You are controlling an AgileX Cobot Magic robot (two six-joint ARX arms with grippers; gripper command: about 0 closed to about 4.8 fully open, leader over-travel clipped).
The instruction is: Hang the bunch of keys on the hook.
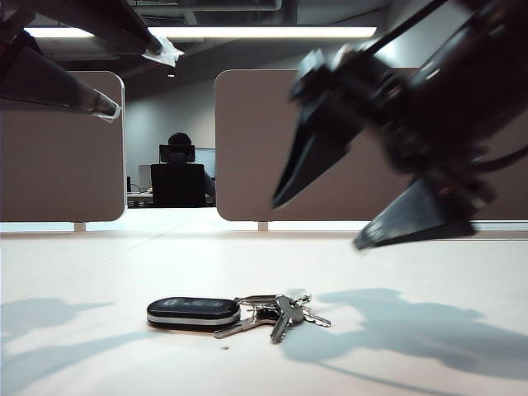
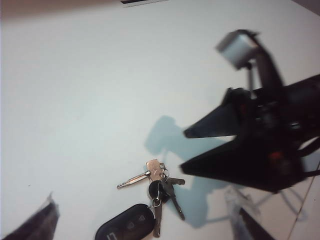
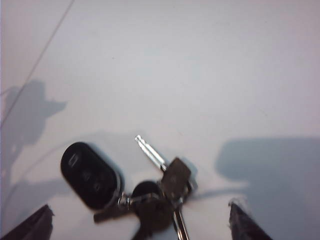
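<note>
Exterior camera is sitting almost level with the white table (image 1: pixel 99 272), looking across it toward grey partition panels (image 1: pixel 62 148) and an office beyond. The bunch of keys (image 1: pixel 235 312) is lying close to the lens, near the table's front edge.

Left wrist camera is looking steeply down at the table (image 2: pixel 75 90) from well above; the keys (image 2: pixel 150 200) and the right gripper (image 2: pixel 185 147), jaws spread wide, are both showing in it.

Right wrist camera is looking down at the table (image 3: pixel 210 70) from nearer, the keys (image 3: pixel 130 187) filling more of the frame.

All three views are sharing the keys and the table patch around them.
</note>
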